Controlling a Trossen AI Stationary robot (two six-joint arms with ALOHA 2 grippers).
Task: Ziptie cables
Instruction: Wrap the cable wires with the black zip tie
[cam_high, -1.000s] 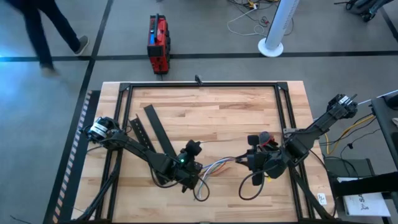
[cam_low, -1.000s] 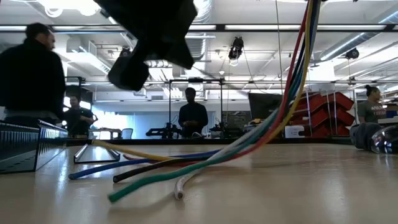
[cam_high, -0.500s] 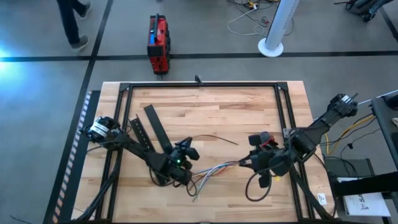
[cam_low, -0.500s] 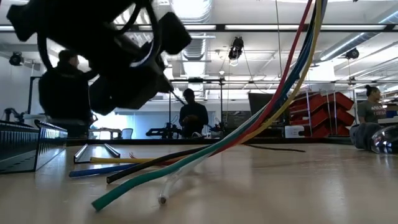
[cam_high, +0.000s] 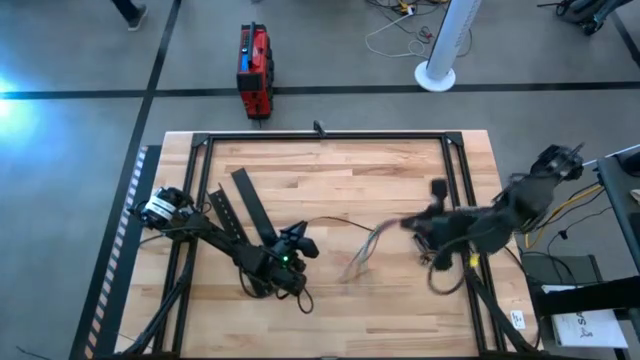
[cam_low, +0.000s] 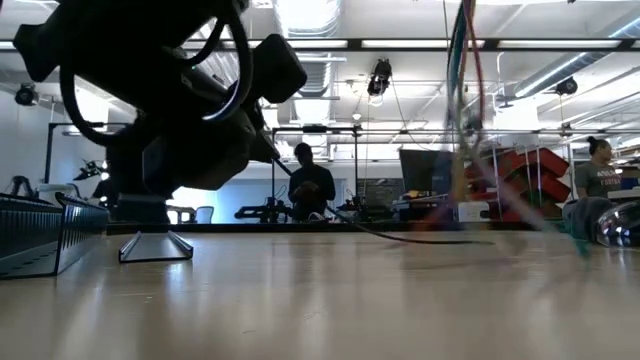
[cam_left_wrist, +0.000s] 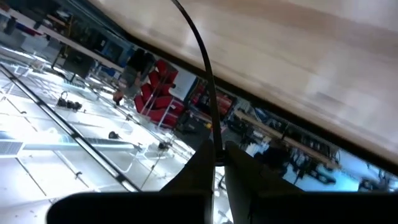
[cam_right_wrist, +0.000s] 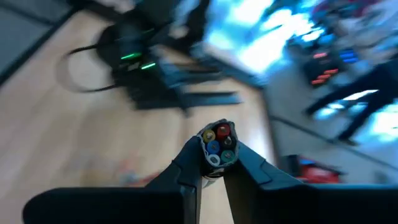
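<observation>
It was a big robot lab: a wooden table (cam_high: 330, 190) on a grey floor, bright ceiling lights (cam_low: 440, 43), red bins (cam_low: 525, 185), and people (cam_low: 311, 190) working behind.

Grey floor (cam_high: 80, 60), red case (cam_high: 254, 68), white pedestal (cam_high: 443, 45), ceiling strip lights (cam_low: 420, 43).

Cables (cam_high: 362, 252) and right claw (cam_high: 420, 225) motion-blurred

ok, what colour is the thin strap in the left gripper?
Black; the thin strap shows best in the left wrist view.
</observation>
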